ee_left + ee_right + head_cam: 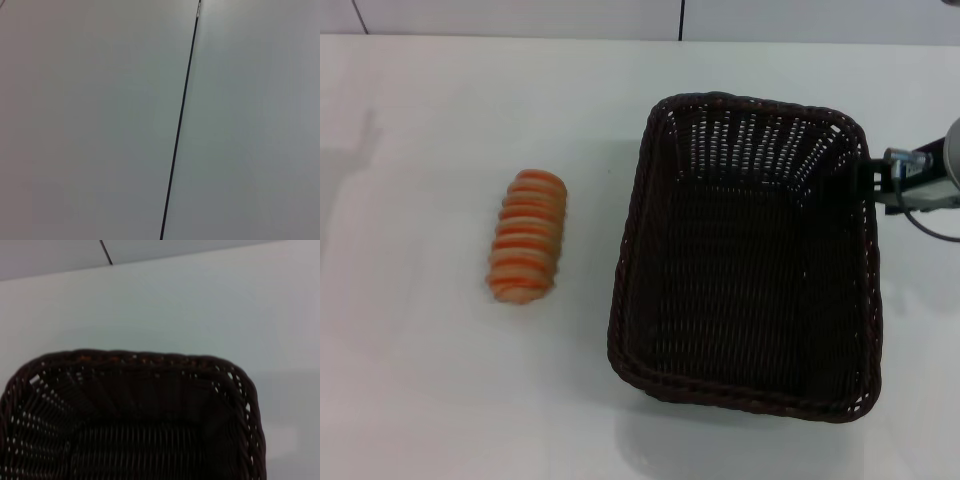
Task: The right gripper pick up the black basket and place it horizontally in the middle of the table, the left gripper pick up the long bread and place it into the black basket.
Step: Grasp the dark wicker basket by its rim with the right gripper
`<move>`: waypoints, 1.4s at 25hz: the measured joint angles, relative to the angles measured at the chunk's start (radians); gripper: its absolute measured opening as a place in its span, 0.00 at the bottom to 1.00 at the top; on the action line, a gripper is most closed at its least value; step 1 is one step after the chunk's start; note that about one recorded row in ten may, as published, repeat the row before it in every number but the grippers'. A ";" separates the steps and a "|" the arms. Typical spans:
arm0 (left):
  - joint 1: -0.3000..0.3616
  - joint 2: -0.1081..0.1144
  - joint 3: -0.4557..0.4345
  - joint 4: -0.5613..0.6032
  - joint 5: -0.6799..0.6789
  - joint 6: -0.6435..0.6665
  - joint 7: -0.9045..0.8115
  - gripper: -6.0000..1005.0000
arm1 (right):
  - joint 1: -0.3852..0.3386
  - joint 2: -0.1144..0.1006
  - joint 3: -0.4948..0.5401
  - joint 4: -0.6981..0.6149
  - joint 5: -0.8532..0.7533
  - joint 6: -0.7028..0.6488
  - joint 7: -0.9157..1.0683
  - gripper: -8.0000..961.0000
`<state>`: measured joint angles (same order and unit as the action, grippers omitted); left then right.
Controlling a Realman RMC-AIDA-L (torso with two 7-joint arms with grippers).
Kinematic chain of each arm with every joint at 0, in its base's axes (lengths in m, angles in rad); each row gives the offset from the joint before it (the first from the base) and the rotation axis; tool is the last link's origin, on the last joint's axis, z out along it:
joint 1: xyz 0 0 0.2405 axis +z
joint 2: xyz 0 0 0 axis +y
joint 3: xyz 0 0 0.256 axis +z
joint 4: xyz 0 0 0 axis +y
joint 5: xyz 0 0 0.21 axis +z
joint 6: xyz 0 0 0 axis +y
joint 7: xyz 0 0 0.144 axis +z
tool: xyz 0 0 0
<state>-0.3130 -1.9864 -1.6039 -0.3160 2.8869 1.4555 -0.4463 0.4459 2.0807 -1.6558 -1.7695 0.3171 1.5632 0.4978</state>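
Observation:
The black basket (pixel 752 103) stands empty on the right half of the white table (pixel 430 110), its long side running away from me. The right gripper (pixel 868 178) is at the basket's right rim near the far corner, its black parts against the wicker. The right wrist view looks across the basket's rim (pixel 140 359) into its empty inside, with the table (pixel 200 305) beyond. The long bread (pixel 527 236), orange and tan striped, lies on the table left of the basket, apart from it. The left gripper is out of view.
A dark seam (pixel 681 18) runs through the wall panels behind the table's far edge. The left wrist view shows only a plain pale surface with a dark seam (pixel 180 120). Bare table lies between the bread and the basket.

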 joint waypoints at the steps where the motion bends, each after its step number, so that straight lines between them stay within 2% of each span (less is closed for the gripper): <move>1: 0.000 0.000 0.000 0.000 0.000 0.000 0.000 0.83 | -0.002 0.001 -0.002 0.000 0.001 0.002 0.001 0.75; 12: -0.005 -0.007 -0.001 -0.003 0.000 0.003 0.029 0.83 | -0.010 0.003 -0.030 0.045 0.030 -0.016 0.012 0.75; 26: -0.005 -0.010 -0.005 -0.001 0.000 0.006 0.029 0.83 | -0.013 0.002 -0.073 0.166 0.120 -0.130 0.008 0.75; 35: -0.004 -0.014 -0.008 -0.008 0.000 0.009 0.029 0.83 | -0.019 -0.001 -0.095 0.176 0.115 -0.131 0.013 0.65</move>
<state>-0.3170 -2.0001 -1.6124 -0.3242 2.8870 1.4642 -0.4171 0.4267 2.0801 -1.7510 -1.5936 0.4317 1.4318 0.5110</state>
